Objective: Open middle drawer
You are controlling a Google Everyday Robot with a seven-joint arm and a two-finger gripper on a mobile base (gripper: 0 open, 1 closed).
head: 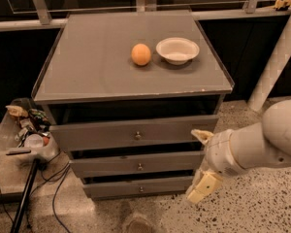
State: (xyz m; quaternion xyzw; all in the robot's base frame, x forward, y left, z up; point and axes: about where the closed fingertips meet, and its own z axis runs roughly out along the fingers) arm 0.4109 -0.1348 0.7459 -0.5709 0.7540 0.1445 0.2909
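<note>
Speckled stone floor (262,208) runs under a grey cabinet (111,72) with three drawers. I see the middle drawer (106,165) second from the top, its front set between the other two. My gripper (193,165) hangs at that drawer's right end, off the front corner, fingers spread wide, holding nothing. On top sit a white bowl (177,50) and an orange (141,54) beside it; smallest of all is the round knob (140,167) at the drawer's centre.

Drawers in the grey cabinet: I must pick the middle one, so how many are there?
3, stacked: top drawer, middle drawer, bottom drawer. None seems hidden. The gripper, open, sits by their right ends.
</note>
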